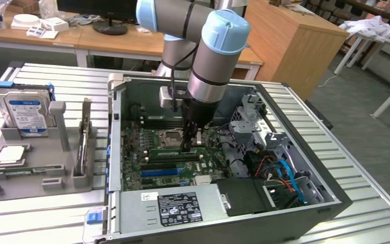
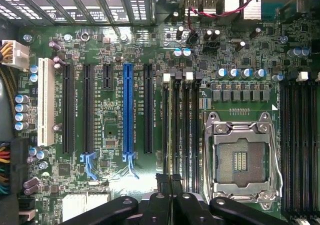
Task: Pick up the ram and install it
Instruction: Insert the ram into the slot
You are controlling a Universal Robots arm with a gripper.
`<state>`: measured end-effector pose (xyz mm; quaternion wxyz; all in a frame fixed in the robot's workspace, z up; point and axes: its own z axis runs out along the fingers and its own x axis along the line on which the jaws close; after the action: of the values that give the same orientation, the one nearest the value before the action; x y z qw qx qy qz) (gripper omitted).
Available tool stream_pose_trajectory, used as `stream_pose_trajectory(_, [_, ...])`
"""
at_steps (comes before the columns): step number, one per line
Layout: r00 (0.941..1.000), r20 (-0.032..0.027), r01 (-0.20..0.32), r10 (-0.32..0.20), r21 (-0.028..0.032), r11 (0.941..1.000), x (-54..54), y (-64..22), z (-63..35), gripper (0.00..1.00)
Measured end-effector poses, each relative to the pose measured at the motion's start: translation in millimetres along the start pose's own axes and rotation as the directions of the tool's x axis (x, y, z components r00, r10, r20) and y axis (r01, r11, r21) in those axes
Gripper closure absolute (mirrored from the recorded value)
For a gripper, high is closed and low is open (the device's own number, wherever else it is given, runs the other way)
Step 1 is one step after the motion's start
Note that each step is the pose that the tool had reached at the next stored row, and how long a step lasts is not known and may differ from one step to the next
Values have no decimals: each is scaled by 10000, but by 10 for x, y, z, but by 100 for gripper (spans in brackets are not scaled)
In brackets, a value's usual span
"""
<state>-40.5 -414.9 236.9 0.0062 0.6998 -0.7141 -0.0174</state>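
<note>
The ram [image 1: 169, 151] is a narrow green stick lying along the memory slots on the motherboard, inside the open computer case [image 1: 117, 152]. My gripper [image 1: 192, 145] reaches down into the case, its tips on the ram's long top edge, with ram reaching out to both sides. In the wrist view the black fingers [image 2: 164, 185] stand pressed together with the thin edge of the ram between them, directly over the memory slots [image 2: 180, 120] beside the CPU socket [image 2: 241, 157].
A grey holder [image 1: 59, 152] at the exterior view's left carries a blue-labelled hard drive [image 1: 26, 109]. The case also holds the power supply [image 1: 174, 206], drive cages and blue cables [image 1: 286, 175]. Long black and blue expansion slots [image 2: 128, 107] lie beside the memory slots.
</note>
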Motion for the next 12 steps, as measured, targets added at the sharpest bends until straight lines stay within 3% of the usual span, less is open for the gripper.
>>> stream_pose_trajectory(12, [10000,-1,0,0,-1,10000,1,0,12,88])
